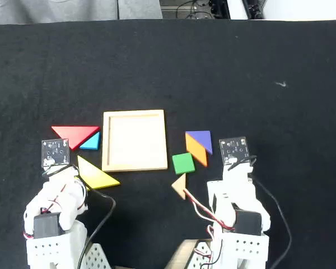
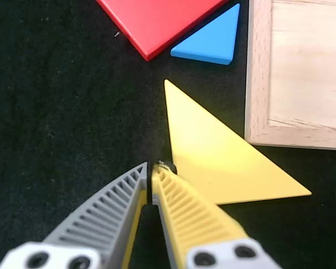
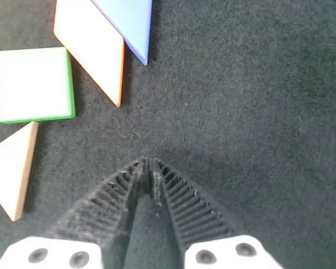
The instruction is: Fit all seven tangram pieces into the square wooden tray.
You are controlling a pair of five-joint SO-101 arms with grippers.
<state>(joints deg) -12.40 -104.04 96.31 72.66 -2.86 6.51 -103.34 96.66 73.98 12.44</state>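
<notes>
both closed on nothing: left claw with its tip just beside the yellow triangle, right claw over bare counter. the wooden tray holds no piece; all seven lie around it, so seemingly everything remains.

A black cloth covers the table, with cables behind.

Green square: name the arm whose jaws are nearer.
Right. The right arm holds its jaws beside the green square; the left arm has them at the yellow triangle, left of the tray.
</notes>
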